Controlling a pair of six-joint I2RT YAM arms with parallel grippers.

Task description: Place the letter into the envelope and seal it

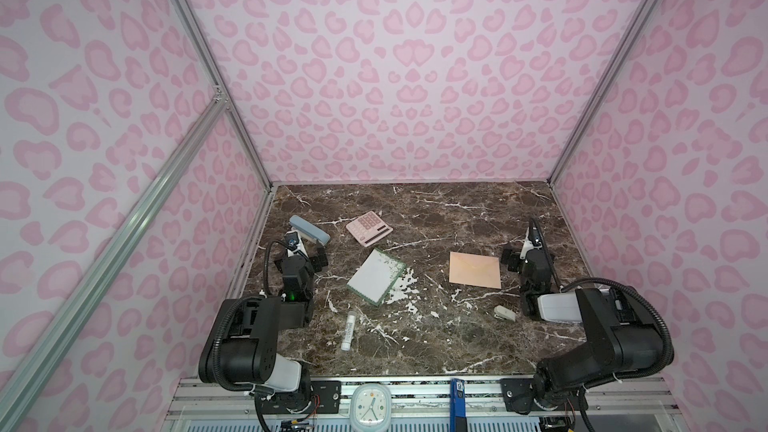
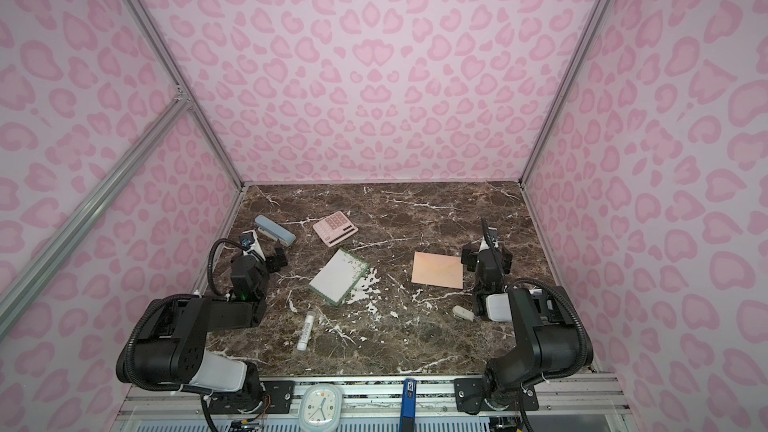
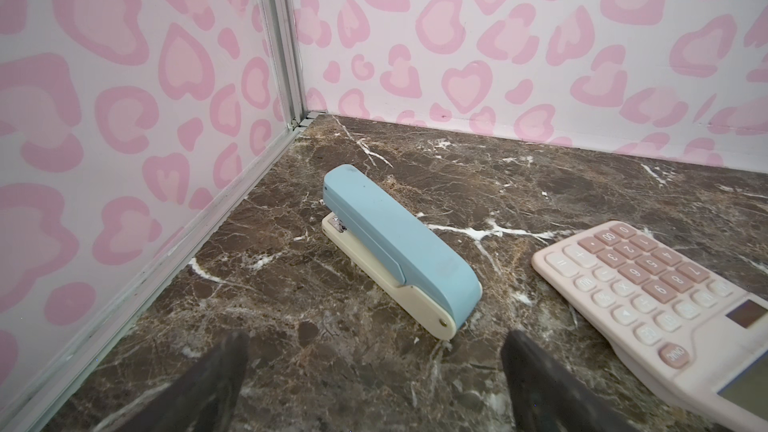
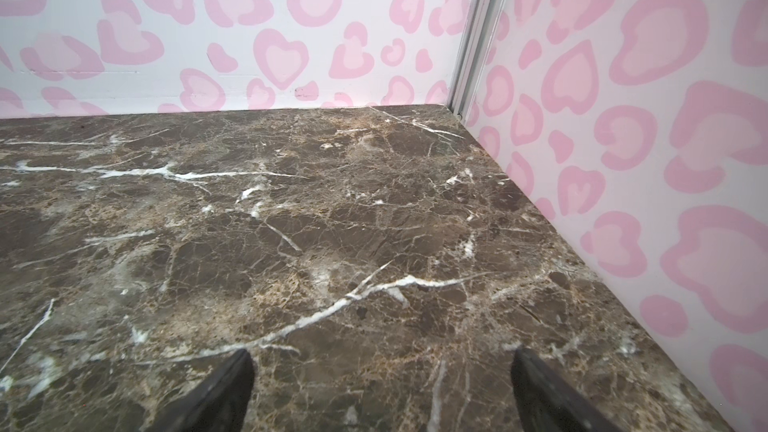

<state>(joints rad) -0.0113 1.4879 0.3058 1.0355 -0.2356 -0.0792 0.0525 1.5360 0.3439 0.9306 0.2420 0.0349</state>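
While the left arm (image 1: 246, 340) and right arm (image 1: 602, 328) crouch low at opposite sides of the worktop (image 1: 419, 347), both pairs of jaws stand spread wide, gripping nothing. The peach envelope (image 1: 476, 269) lies flat just beside the right jaws; the green-bordered letter (image 1: 375, 277) lies skewed mid-worktop, outside it, well apart.

Holds the left arm (image 1: 249, 334) folded on the left side, elbow drawn back near the base, forearm stretched away from it. Shows the left gripper (image 1: 305, 253) spread wide, clasping nothing, dark fingers (image 3: 224, 371) well apart in the wrist view. Mirrors this on the right: right arm (image 1: 611, 326) folded, forearm pointing away, right gripper (image 1: 525, 255) likewise wide and empty.
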